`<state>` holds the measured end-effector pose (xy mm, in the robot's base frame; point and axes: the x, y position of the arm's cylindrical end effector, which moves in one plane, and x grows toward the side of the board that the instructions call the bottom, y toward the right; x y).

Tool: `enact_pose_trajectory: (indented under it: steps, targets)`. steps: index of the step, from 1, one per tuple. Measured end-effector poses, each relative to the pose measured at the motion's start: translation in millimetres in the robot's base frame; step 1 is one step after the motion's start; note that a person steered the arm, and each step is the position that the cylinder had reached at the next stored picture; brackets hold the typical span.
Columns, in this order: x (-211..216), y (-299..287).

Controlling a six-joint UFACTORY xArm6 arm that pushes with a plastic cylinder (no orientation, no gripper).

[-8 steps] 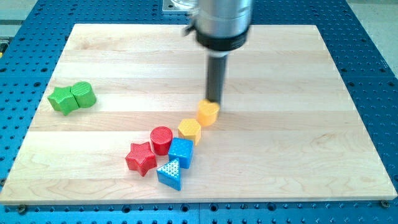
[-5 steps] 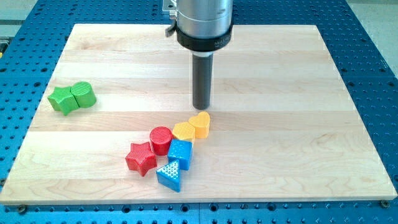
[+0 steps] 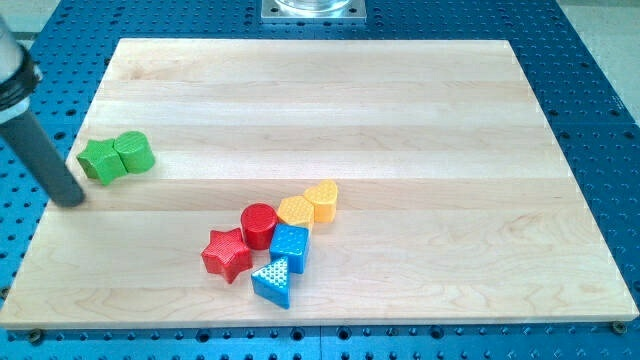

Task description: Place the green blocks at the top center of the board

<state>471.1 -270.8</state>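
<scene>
Single camera view; no second view, so no overlap between views. Position: above the near edge of the wooden board (image 3: 420,120), raised and tilted down toward the far side. Facing: far edge of the board runs along the view's top, near edge along the bottom. Framing: moderately close; the whole board fits, with the blue perforated table (image 3: 600,60) showing on all four sides. A metal mounting plate (image 3: 313,10) is cut by the top edge. Perspective narrows the board toward the far side.
</scene>
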Motion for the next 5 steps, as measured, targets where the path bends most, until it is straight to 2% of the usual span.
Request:
enact_pose_trajectory:
  steps: [2,3,4,5]
  targets:
    - [-46,126]
    - [-16,67]
    - [-7,27]
    - [-56,45]
